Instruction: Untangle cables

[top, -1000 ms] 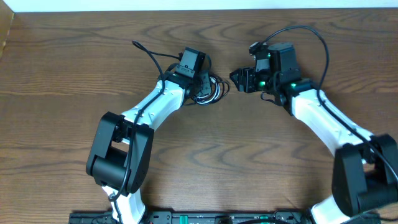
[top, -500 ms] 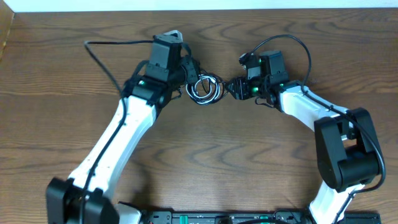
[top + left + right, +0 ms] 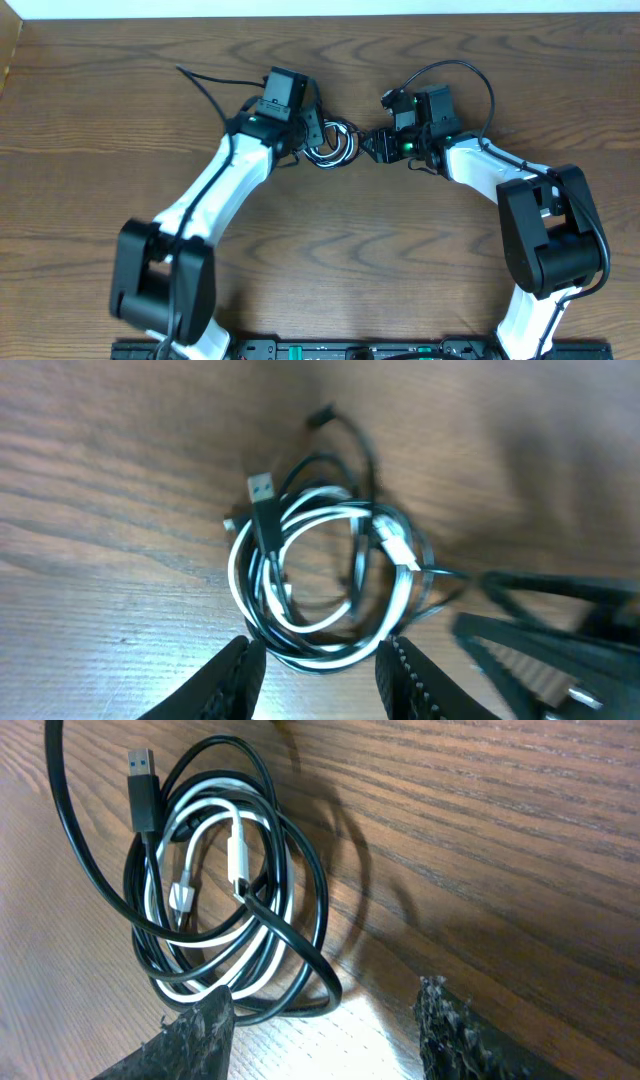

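Cables (image 3: pixel 333 146), 1 black and 1 white in a round coil, lie on the table (image 3: pixel 100 200) at 3 o'clock of the nearer left gripper (image 3: pixel 313 130) and 9 o'clock of the right gripper (image 3: pixel 374 144); both stand open, holding nothing.

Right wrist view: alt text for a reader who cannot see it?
A black cable and a white cable lie coiled together on a wooden table, plug ends showing. The right tool stands open at the bottom edge, close to the coil.
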Controlling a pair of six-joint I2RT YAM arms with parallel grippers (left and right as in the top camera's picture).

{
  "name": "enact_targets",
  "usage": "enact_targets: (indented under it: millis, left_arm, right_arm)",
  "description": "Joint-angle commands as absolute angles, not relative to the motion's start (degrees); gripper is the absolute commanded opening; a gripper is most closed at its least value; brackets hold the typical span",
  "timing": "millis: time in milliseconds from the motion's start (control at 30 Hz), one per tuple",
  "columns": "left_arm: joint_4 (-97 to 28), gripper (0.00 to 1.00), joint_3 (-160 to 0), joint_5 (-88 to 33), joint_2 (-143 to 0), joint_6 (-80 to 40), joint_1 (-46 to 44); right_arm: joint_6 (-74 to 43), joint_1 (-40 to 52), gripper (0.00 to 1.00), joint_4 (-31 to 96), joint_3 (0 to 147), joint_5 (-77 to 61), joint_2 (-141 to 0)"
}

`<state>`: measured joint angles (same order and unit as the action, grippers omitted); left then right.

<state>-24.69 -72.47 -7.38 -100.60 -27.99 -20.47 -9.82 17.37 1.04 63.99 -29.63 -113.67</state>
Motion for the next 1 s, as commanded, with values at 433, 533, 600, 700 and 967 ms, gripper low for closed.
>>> enact_targets:
  millis: [433,533,600,700,967]
  left_arm:
    - [-24.7,0.28,-72.6,-4.9,-111.4,-37.2,-20.6]
    - [-24.2,0.27,-72.6,-4.9,-113.2,-38.6,-20.6]
    - [-24.2,0.26,-72.6,-4.9,-114.7,-38.7,-20.6]
    - [-24.3,0.24,-72.6,-4.9,-116.8,-38.7,-20.6]
    - [-23.3,0.07,-72.7,-4.9,-118.0,-40.7,-20.6]
  right_arm:
    - [-8.9,17.6,0.55,1.1,64.0,-30.4,-113.8]
    - [-8.9,17.6,0.55,1.3,64.0,-30.3,-113.8]
    - [-8.9,17.6,0.55,1.5,64.0,-30.3,-113.8]
    - [-8.9,17.6,0.55,1.5,64.0,-30.2,-113.8]
    - [-8.9,17.6,0.55,1.7,64.0,-30.2,-113.8]
